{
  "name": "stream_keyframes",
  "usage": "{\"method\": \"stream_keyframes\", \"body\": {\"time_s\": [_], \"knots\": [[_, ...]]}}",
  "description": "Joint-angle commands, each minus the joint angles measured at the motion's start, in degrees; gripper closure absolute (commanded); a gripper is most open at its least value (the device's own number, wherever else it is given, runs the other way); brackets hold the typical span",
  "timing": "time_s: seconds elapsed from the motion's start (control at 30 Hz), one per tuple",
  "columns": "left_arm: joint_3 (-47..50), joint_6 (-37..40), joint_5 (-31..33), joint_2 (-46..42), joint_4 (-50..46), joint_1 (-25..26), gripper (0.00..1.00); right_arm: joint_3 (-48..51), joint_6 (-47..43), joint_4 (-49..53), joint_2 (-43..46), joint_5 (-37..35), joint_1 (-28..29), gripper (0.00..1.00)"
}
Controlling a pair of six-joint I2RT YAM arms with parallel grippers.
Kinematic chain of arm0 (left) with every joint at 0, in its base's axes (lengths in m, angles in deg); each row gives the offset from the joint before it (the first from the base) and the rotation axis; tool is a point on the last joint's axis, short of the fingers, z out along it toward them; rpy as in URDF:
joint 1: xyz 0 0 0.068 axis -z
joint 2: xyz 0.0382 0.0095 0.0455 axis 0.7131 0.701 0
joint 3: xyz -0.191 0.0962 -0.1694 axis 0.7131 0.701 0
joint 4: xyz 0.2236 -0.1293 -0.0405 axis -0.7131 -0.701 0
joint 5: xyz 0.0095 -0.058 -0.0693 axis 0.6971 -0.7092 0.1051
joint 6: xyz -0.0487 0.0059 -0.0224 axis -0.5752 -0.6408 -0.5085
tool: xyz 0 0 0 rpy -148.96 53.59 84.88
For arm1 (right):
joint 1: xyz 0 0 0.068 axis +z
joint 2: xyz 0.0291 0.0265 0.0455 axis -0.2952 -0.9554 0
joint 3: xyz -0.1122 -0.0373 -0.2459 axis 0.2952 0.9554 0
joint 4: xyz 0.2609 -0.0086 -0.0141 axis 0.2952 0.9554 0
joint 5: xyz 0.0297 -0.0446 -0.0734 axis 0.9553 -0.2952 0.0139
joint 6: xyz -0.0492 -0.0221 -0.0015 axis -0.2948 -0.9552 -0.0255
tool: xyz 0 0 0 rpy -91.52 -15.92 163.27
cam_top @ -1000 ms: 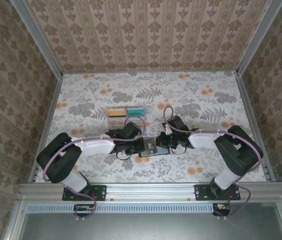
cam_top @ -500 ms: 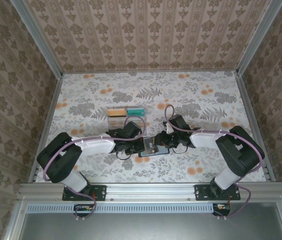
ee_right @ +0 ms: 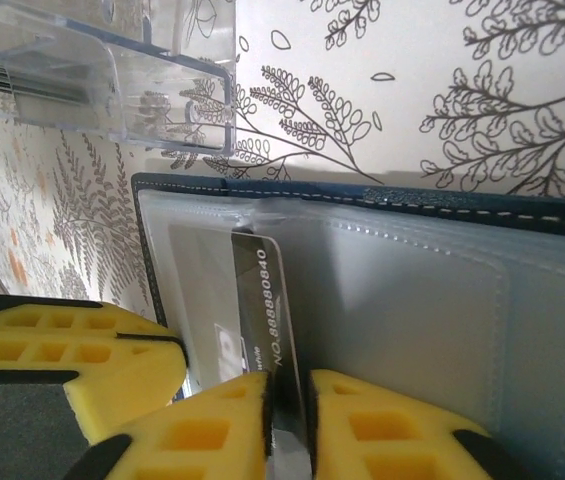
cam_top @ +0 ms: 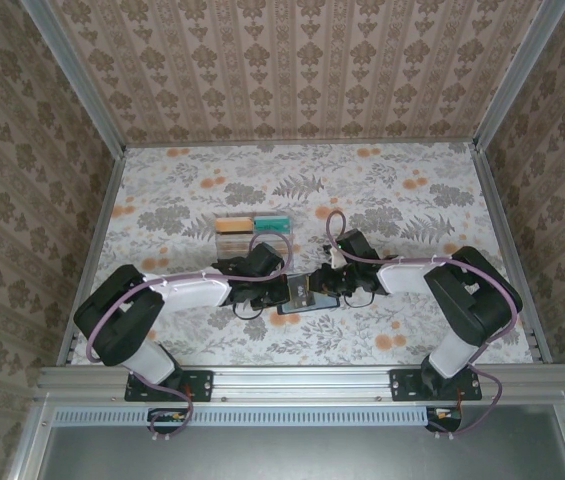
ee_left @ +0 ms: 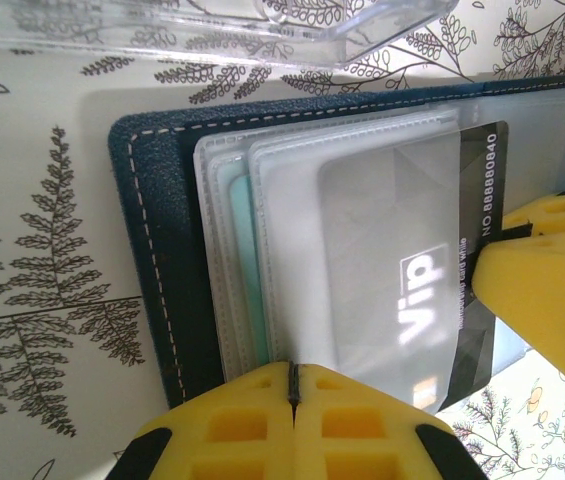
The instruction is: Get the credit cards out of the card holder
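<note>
right gripper now closing on black card (ee_right: 258, 288)

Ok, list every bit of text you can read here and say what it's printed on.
"Vip": white print on the black card, seen through its clear sleeve.
"NO.888880840": along that black card's edge, legible in both wrist views.
Small line of print beside "Vip": too blurred to read.
Orange card and teal card in the top view: any print is too small to read.
</note>
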Motion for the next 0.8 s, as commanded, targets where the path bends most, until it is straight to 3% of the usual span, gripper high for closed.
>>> {"method": "stream_keyframes", "body": {"time_s": [0.0, 0.13, 0.77], "knots": [[0.21, -0.77, 1.35, 2.06, -3.82, -0.19, 1.00, 1.13, -0.09, 0.00, -1.33, 1.56, -0.02, 0.88], [0.21, -0.69, 1.39, 2.02, -4.15, -0.22, 1.00, 1.39, -0.32, 0.74, -0.76, 0.69, -0.58, 1.00], [-0.12, 0.99, 1.87, -1.35, -6.28, -1.46, 1.00, 4.15, -6.97, 9.67, 10.24, 2.00, -10.11, 1.00]]}}
